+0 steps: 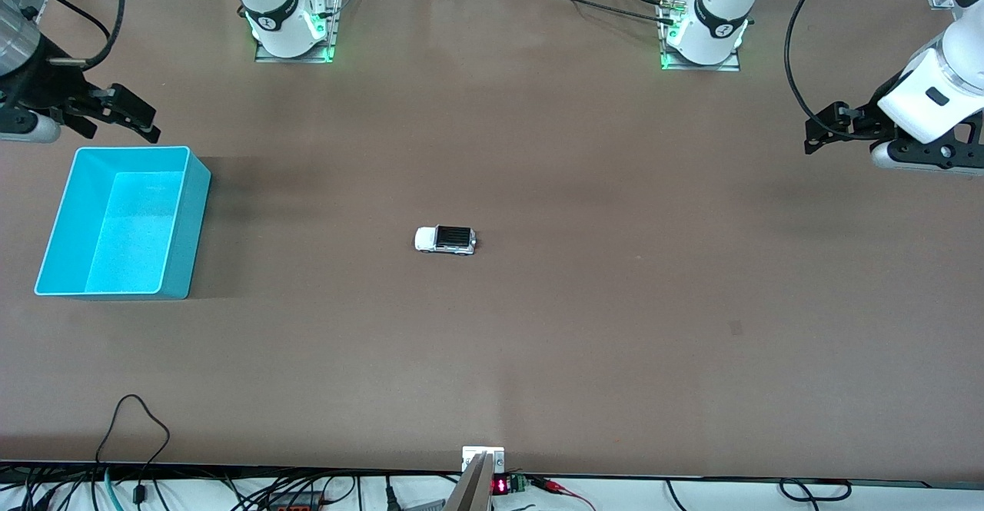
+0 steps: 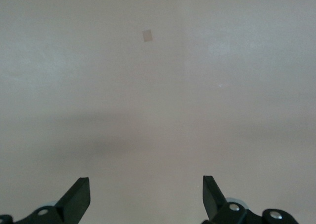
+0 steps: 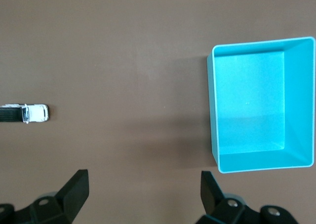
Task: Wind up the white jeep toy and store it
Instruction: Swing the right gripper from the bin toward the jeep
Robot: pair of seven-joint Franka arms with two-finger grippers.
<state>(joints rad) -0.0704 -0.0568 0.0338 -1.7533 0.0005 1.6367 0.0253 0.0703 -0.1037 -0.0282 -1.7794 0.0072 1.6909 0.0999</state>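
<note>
Nothing has been touched yet as far as I can judge: the white jeep toy (image 1: 445,240) sits on its wheels in the middle of the brown table (image 1: 615,303), alone, with bare table all around it. The cyan bin (image 1: 184,219) stands well apart from it, out toward the right arm's end of the table, at about nine o'clock from the car when seen from the front camera, and it looks empty.

The right gripper (image 1: 127,115) hangs in the air just past the bin's rim, around the bin's twelve o'clock, its fingers spread wide with nothing between them; its wrist camera looks down on both the bin and the little car. The left gripper (image 1: 826,131) hovers over bare table at the left arm's end, about two o'clock from the car, likewise wide open and empty.

So the job seems to be at its very start, the approach. The next move calls for one gripper to come down over the car and pinch its narrow body, so it can be picked up and carried to the bin. The car is tiny, so the aim must be fine.

I can read no brand, label or writing on the car or the bin
</note>
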